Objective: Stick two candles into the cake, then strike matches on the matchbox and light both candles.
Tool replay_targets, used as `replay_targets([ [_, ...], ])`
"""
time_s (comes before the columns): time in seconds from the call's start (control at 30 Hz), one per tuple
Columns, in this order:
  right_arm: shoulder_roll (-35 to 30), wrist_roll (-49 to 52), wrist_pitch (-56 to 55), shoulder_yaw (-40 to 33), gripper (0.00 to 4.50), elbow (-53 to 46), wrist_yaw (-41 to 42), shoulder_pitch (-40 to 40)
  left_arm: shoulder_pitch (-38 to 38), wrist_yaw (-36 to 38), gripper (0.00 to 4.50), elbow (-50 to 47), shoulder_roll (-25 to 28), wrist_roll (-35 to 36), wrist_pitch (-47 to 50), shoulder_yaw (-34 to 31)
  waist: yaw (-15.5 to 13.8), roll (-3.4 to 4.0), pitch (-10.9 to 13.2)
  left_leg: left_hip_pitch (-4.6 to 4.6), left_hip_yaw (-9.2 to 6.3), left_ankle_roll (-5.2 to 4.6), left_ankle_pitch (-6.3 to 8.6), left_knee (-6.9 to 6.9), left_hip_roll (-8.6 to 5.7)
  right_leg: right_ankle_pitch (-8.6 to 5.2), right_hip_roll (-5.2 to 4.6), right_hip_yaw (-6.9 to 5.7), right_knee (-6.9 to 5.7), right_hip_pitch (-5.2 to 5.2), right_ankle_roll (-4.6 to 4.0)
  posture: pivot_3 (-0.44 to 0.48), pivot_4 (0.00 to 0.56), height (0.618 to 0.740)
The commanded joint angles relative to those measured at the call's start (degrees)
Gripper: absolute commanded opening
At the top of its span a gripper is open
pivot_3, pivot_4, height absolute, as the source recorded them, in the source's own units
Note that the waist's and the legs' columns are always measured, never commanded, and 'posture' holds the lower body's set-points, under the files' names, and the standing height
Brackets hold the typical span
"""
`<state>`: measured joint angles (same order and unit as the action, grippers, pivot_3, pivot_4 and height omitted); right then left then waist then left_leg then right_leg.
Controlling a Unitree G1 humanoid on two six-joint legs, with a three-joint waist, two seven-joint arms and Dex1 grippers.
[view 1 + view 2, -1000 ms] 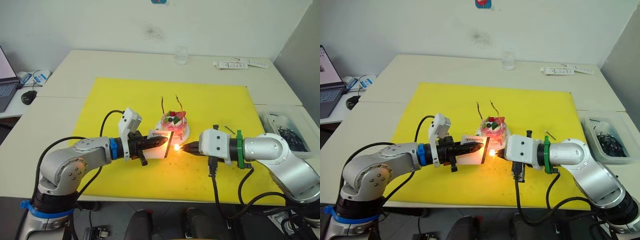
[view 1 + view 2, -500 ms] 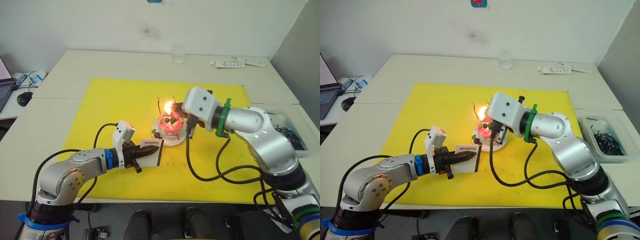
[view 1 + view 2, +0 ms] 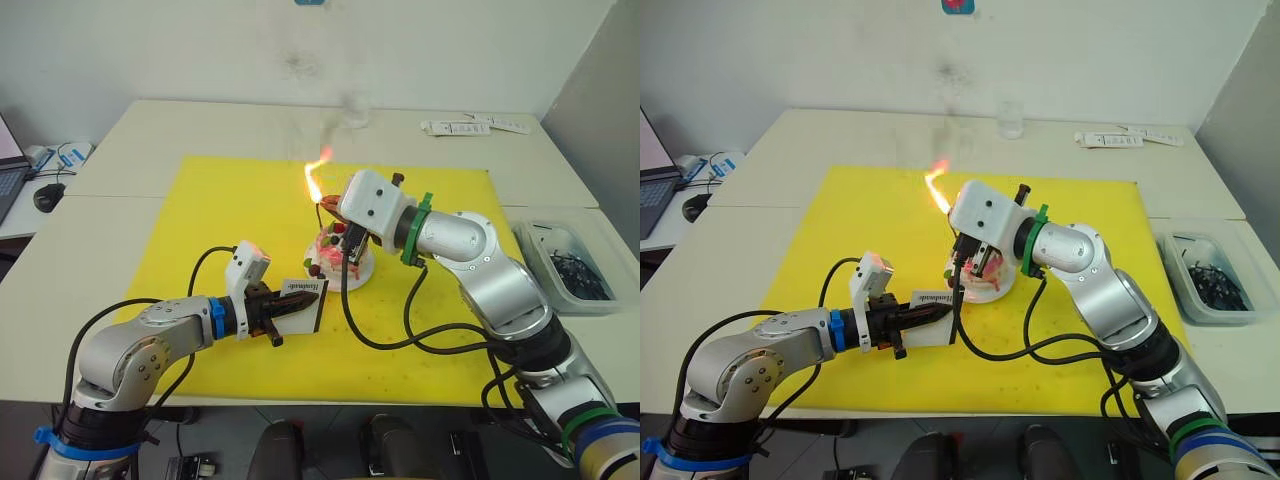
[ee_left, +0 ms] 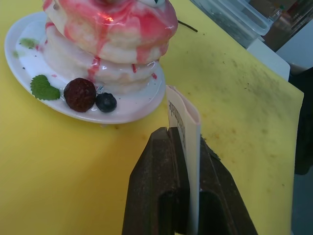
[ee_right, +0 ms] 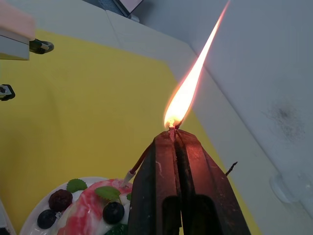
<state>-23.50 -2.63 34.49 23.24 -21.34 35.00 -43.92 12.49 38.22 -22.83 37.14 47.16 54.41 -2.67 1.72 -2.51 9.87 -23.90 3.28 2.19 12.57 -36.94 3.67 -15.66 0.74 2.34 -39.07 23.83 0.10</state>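
Observation:
The pink cake (image 3: 340,252) sits on its white plate (image 4: 19,46) in the middle of the yellow mat (image 3: 230,200). Just above the cake's left side my right gripper (image 3: 327,203) is shut on a burning match (image 5: 172,131) with a tall flame (image 3: 314,180). A thin reddish candle (image 5: 138,165) rises from the cake beside the fingers; whether it is lit I cannot tell. In front of the cake and a little to its left, my left gripper (image 3: 298,305) is shut on the white matchbox (image 4: 185,125), held on edge. Another match (image 4: 188,27) lies on the mat to the right of the cake.
A clear glass (image 3: 355,110) and white packets (image 3: 475,127) stand at the table's back. A plastic bin (image 3: 570,270) of dark items is at the right edge. A mouse (image 3: 48,197) lies far left. The right arm's cable (image 3: 380,335) loops over the mat.
My right gripper carried the lit match from beside the matchbox up over the cake's top, and the flame grew tall. My left gripper with the matchbox moved lower.

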Motion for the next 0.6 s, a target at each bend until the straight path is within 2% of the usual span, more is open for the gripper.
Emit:
replay_targets([
  [0.03,0.3,-1.0,-1.1,-0.7,0.04,-0.8,0.3,-1.4,0.6,0.3,0.0,-1.2,-0.4,-0.1,-0.9,-0.3,0.0,0.0,0.0,0.0,0.0,0.0,0.0,0.0,0.0,0.0,0.0,0.0,0.0,0.0,0.0,0.0,0.15,0.74],
  [0.6,0.2,-1.1,1.0,-1.2,0.04,-2.2,2.3,-0.6,1.4,0.2,0.0,-1.5,-0.9,0.2,-0.1,-0.1,0.0,0.0,0.0,0.0,0.0,0.0,0.0,0.0,0.0,0.01,0.0,0.0,0.0,0.0,-0.01,0.0,0.15,0.74],
])
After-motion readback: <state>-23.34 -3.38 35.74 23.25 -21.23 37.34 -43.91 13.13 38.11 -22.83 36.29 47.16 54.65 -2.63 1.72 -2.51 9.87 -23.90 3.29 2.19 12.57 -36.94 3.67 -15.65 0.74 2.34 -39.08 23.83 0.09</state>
